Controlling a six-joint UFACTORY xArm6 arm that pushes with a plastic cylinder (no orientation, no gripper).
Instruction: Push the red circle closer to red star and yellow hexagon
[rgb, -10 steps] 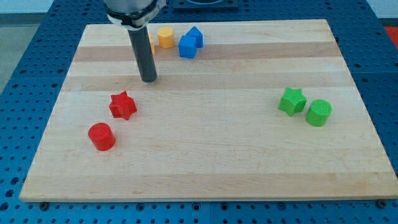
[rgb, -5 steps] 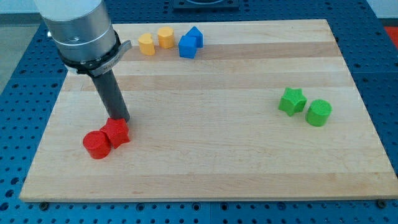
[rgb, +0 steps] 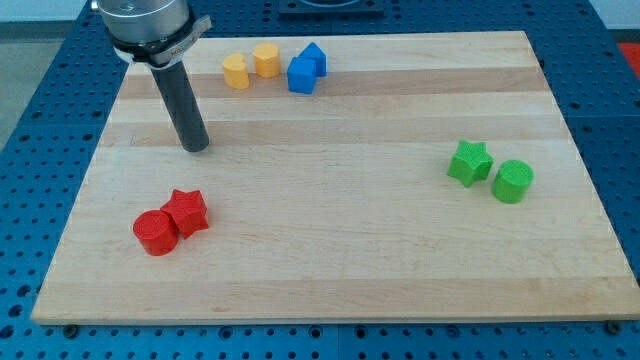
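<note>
You see the wooden board (rgb: 330, 270) filling the view. My tip (rgb: 196, 148), a plain rod with no pincer to open or close, rests well above the red star (rgb: 187, 211). The red circle (rgb: 156, 232), upright on its flat end, touches the star's lower left. The yellow hexagon (rgb: 265, 59), probably six-sided, sits near the view's top.

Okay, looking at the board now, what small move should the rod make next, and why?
Probably bring my tip down past the view's left of the red circle, to just below it. The circle already touches the red star, but the yellow hexagon sits far up the board, so pushing from below suits.
</note>
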